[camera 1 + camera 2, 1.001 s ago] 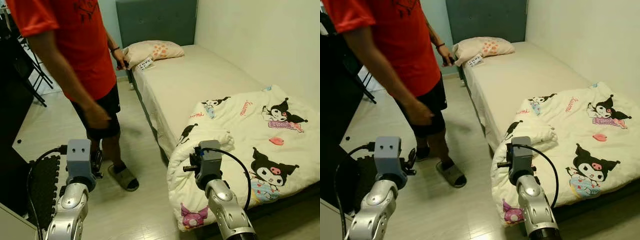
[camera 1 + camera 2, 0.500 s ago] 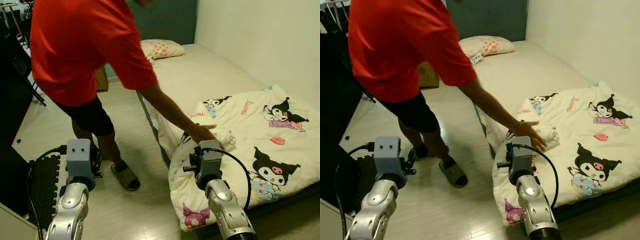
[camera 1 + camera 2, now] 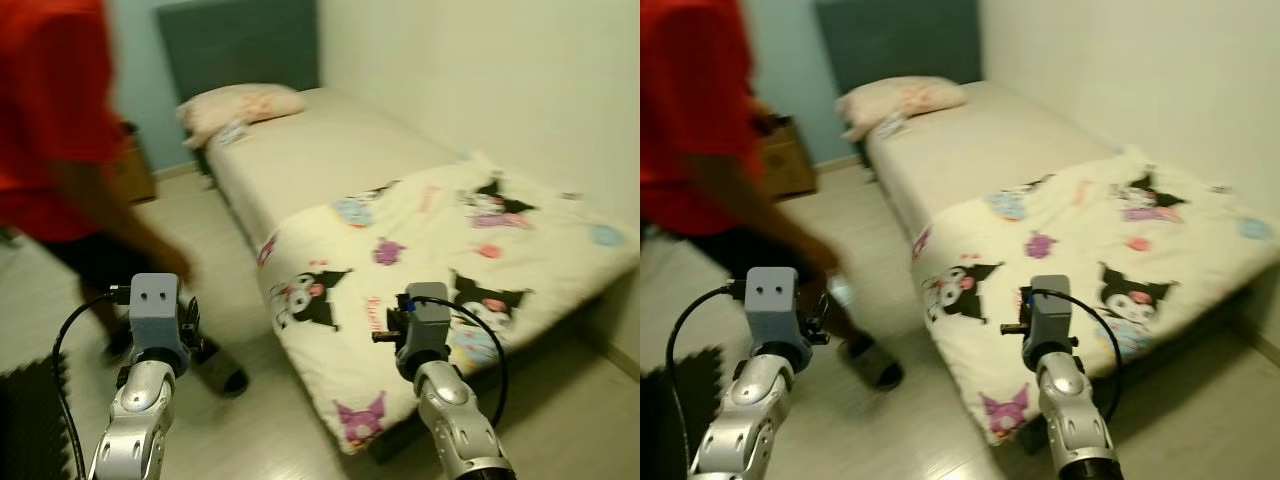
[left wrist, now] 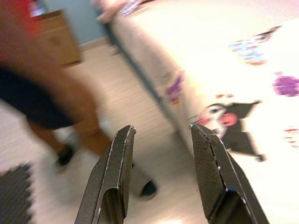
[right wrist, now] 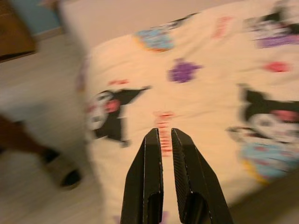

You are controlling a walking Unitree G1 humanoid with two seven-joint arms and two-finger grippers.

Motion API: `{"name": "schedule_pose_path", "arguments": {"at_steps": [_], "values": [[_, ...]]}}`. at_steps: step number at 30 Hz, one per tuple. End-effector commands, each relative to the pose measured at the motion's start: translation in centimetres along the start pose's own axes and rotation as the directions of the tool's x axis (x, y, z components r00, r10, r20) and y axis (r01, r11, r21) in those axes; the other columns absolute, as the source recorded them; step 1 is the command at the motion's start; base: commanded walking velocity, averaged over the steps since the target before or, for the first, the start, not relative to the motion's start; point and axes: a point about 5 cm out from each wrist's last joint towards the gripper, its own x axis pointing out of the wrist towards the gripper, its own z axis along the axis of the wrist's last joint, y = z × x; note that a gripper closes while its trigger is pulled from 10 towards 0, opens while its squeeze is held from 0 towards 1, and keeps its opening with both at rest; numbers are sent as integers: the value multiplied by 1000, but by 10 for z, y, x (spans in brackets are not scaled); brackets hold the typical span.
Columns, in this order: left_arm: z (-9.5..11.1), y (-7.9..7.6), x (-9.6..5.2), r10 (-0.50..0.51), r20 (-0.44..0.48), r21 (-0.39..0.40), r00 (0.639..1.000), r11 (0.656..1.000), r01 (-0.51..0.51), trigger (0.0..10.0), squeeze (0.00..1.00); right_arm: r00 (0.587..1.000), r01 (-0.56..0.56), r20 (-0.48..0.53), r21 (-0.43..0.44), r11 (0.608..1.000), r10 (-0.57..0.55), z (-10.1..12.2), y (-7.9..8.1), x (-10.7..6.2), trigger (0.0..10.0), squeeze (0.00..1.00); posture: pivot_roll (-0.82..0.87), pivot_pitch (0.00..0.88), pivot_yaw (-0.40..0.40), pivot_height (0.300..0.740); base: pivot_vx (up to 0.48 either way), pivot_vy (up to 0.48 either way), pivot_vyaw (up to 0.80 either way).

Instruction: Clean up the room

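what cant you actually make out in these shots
- Person in the red shirt: motion-blurred in the eye views, head cut off by the top edge.
- Small patterned item beside the peach pillow: too blurred to identify.
- Cream cartoon-print blanket: lettering smeared in the right wrist view.
- Brown box by the bed: contents hidden.

A cream cartoon-printed blanket lies spread flat over the bed's near end, its left edge hanging over the side.
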Motion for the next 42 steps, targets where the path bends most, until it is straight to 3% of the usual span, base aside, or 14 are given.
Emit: {"name": "schedule_pose_path", "arguments": {"at_steps": [1, 20, 25, 30, 40, 42], "values": [[-8, 5, -2, 20, -22, 20, 1000, 1000, -19, 10000, 0, 1000, -18, -7, 16, 1000, 18, -4, 7, 0, 10000, 0, -49, 10, 49, 740, 0, 0, 0], [-23, 9, -1, 48, -79, -18, 996, 999, -50, 10000, 0, 1000, -27, 5, -5, 1000, 27, -3, 4, 2, 10000, 0, -62, 0, 49, 740, 0, 0, 0], [-23, 4, 1, 28, -78, -10, 997, 1000, -29, 10000, 0, 995, -100, 2, -88, 991, 101, 0, 10, 7, 10000, 0, -61, 0, 44, 740, 0, 0, 640], [-15, 2, 8, 36, -49, -2, 998, 999, -36, 10000, 0, 997, -71, -17, -24, 997, 71, 1, 6, 14, 10000, 0, -61, 0, 57, 740, 0, 0, 320], [-19, 2, 2, 29, -60, -9, 998, 1000, -29, 10000, 0, 998, -55, -12, -38, 998, 54, 3, 0, 12, 10000, 0, -52, 0, 48, 740, 0, 0, 0], [-20, 4, 1, 44, -66, -48, 997, 998, -47, 10000, 0, 998, -58, -12, -35, 998, 58, 1, 3, 10, 10000, 0, -50, 0, 39, 740, 0, 0, 0]]}}
